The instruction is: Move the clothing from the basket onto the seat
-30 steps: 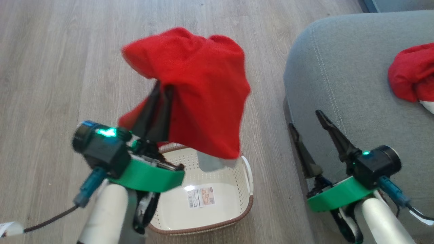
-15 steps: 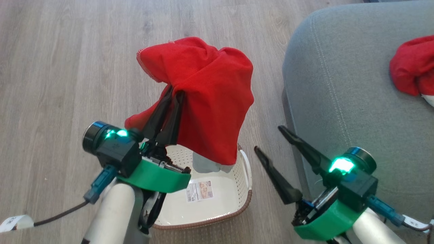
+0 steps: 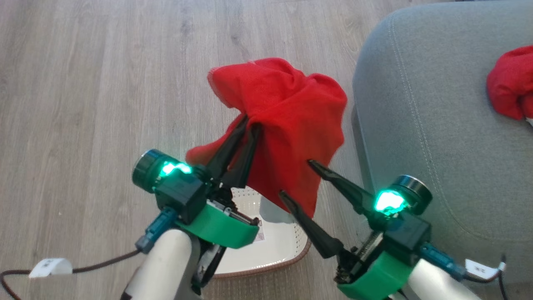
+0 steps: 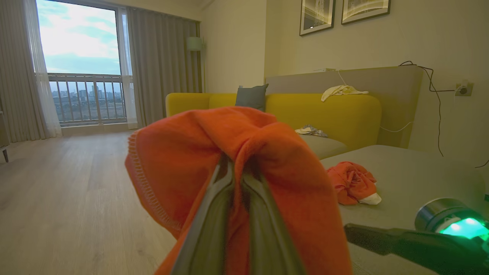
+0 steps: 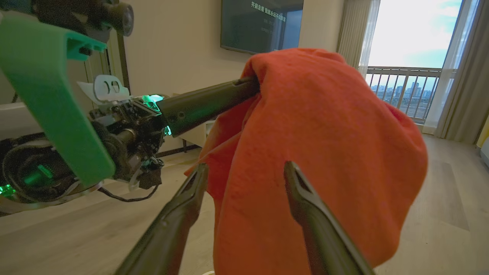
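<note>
Both grippers have drawn together since the earlier frame. The left gripper [image 3: 251, 125] has carried its red garment [image 3: 291, 104] rightward to the centre of the head view, nearer the seat, and the right gripper [image 3: 295, 178] has swung in from the lower right to meet it. The left fingers are clenched on a bunch of the cloth, which drapes over them and hangs above the cream basket [image 3: 300, 250] at lower centre. The right fingers are spread wide, close against the hanging cloth and grasping nothing; whether they touch it is unclear. A second red garment [image 3: 510, 87] lies on the grey seat [image 3: 416, 125] at the right edge.
</note>
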You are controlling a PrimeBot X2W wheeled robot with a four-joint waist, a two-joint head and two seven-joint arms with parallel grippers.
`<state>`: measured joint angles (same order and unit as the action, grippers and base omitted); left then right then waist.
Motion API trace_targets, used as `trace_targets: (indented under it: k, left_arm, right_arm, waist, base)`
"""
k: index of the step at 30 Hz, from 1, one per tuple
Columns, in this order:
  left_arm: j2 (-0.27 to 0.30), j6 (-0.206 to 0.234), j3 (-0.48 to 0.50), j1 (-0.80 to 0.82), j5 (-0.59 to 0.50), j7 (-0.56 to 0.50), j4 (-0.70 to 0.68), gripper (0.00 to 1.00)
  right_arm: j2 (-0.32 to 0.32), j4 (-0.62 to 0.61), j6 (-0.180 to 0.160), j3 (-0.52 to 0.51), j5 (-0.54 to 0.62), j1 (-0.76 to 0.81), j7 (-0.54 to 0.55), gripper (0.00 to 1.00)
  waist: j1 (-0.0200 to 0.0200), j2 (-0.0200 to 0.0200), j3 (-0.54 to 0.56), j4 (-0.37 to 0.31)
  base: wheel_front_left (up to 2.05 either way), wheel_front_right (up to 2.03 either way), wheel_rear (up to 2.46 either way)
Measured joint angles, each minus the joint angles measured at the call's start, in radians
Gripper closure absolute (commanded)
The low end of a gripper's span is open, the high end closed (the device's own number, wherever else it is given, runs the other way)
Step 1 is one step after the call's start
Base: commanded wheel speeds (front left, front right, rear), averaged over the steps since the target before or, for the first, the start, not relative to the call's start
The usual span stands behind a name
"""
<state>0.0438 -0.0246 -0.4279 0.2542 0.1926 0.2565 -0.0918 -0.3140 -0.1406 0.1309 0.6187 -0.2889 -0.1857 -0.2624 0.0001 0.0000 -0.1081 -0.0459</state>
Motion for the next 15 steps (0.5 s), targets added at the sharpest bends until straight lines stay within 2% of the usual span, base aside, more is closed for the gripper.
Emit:
trace_targets:
  k: [4, 11, 15]
  left_arm:
    - [0.0, 0.007, -0.036, 0.001, 0.002, 0.0, 0.003, 1.0]
    - [0.002, 0.008, -0.071, 0.013, 0.002, 0.0, 0.002, 1.0]
    - [0.002, -0.005, -0.096, 0.011, 0.002, 0.0, 0.002, 1.0]
  right_arm:
    - [0.016, 0.042, 0.0, 0.009, 0.077, -0.038, 0.0, 0.0]
    - [0.082, 0.098, 0.0, -0.099, 0.165, -0.037, 0.0, 0.0]
    - [0.093, 0.118, 0.0, -0.123, 0.188, -0.037, 0.0, 0.0]
  waist:
    - [0.0, 0.0, 0.002, 0.01]
    - [0.0, 0.0, 0.008, 0.025]
    - [0.0, 0.0, 0.015, 0.032]
  base:
    - [0.0, 0.0, 0.0]
    - [0.0, 0.0, 0.0]
    - [0.0, 0.0, 0.0]
